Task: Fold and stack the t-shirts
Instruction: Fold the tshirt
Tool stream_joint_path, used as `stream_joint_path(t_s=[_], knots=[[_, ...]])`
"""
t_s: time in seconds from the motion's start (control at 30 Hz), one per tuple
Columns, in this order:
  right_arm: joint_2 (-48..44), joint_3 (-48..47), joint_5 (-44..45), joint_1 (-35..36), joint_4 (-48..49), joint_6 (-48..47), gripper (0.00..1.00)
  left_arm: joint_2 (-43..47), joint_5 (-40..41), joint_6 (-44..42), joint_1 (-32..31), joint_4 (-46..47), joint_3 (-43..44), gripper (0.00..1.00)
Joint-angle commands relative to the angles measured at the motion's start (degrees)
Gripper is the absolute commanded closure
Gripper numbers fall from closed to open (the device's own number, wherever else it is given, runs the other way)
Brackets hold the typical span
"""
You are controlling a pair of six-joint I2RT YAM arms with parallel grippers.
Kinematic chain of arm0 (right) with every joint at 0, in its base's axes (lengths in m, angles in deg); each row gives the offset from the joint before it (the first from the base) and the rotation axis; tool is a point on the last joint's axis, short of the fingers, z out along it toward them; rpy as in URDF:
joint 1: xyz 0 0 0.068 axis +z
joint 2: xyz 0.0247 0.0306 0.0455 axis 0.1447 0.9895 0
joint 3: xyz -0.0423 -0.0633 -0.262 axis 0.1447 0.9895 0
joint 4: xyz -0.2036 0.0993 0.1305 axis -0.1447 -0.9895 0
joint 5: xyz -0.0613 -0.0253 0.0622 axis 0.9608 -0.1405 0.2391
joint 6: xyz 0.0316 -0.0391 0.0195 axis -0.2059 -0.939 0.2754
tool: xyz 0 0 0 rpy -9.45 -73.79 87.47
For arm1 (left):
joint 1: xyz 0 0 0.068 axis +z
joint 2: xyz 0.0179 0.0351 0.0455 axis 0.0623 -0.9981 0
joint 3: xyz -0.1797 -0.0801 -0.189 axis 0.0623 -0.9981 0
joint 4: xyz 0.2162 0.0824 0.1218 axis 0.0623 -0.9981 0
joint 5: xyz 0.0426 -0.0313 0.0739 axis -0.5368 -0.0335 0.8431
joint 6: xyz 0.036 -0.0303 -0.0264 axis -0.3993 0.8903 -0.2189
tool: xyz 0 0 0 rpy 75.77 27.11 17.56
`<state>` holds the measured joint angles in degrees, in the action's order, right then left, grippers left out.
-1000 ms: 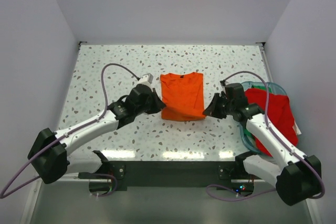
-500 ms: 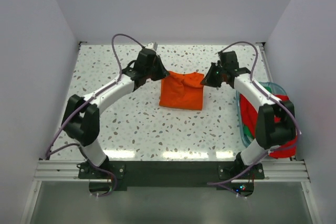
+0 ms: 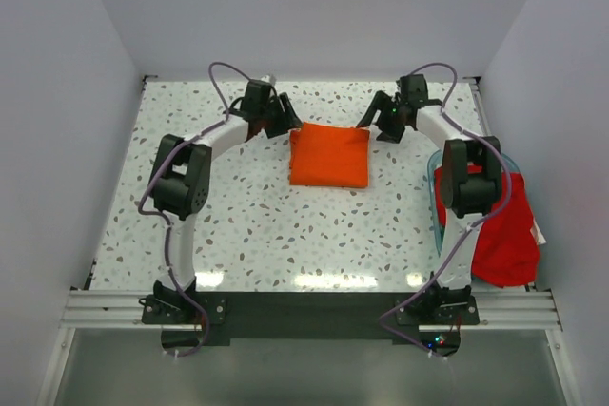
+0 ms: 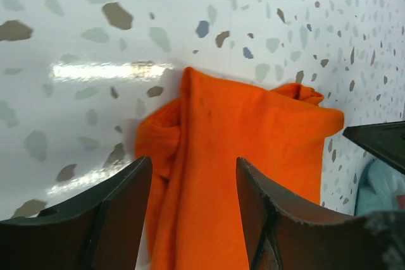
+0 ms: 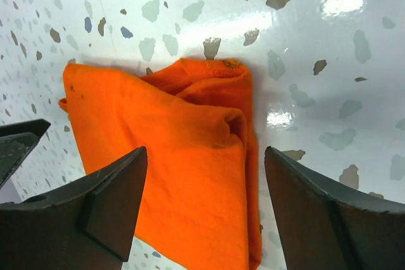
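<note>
The left gripper (image 4: 193, 169) has its jaws parted, with the folded orange t-shirt (image 3: 329, 155) lying loose between and just ahead of them; the right gripper (image 5: 205, 156) gapes wider at the shirt's other far corner; right of it, the clear bin (image 3: 437, 211) holds the red t-shirt (image 3: 504, 235), which spills over the rim; a moment ago both jaws pinched those corners, raised.

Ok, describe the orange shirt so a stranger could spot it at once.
On the speckled table, look at the middle, toward the far edge. The orange shirt lies there flat, folded into a neat rectangle. The red shirt is crumpled over a bin at the right edge.
</note>
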<state>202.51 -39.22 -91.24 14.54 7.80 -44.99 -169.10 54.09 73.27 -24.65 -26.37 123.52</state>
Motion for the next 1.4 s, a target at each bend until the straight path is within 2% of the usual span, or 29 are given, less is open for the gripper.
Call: stream_joint_path(t_s=[0.0, 0.13, 0.23, 0.27, 0.5, 0.7, 0.83, 1.17, 1.37], knots=[[-4.8, -1.1, 0.8, -0.8, 0.7, -1.4, 0.22, 7.2, -1.5, -0.1, 1.9, 6.5, -5.6, 0.39], [-8.4, 5.3, 5.1, 0.9, 2.9, -1.7, 0.28, 9.9, -2.4, 0.2, 1.9, 8.1, -9.9, 0.44], [-8.3, 5.1, 8.0, 2.7, 2.4, -2.8, 0.45, 9.1, -2.9, 0.1, 1.6, 8.1, -11.0, 0.50], [-7.8, 4.6, 8.1, 3.0, 1.9, -2.8, 0.46, 8.6, -3.2, 0.1, 1.6, 8.1, -11.0, 0.52], [-2.6, -0.2, 8.8, 4.3, 0.5, -3.6, 0.51, 3.7, -6.6, -1.6, 1.5, 11.4, -5.8, 0.52], [0.8, -3.1, 8.8, 4.3, -0.6, -3.7, 0.53, -3.3, -6.5, -4.4, 1.5, 9.3, 2.9, 0.44], [0.4, -2.5, 8.8, 4.3, -0.3, -3.9, 0.54, -7.6, -5.1, -5.6, 1.5, 5.6, 8.0, 0.44], [-0.9, -2.8, 9.1, 4.3, -0.6, -4.2, 0.54, -12.3, -5.8, -5.3, 1.4, 6.0, 11.0, 0.47], [-0.7, -2.9, 8.9, 4.3, -0.6, -4.1, 0.55, -12.3, -8.4, -4.0, 1.4, 10.0, 10.4, 0.56]])
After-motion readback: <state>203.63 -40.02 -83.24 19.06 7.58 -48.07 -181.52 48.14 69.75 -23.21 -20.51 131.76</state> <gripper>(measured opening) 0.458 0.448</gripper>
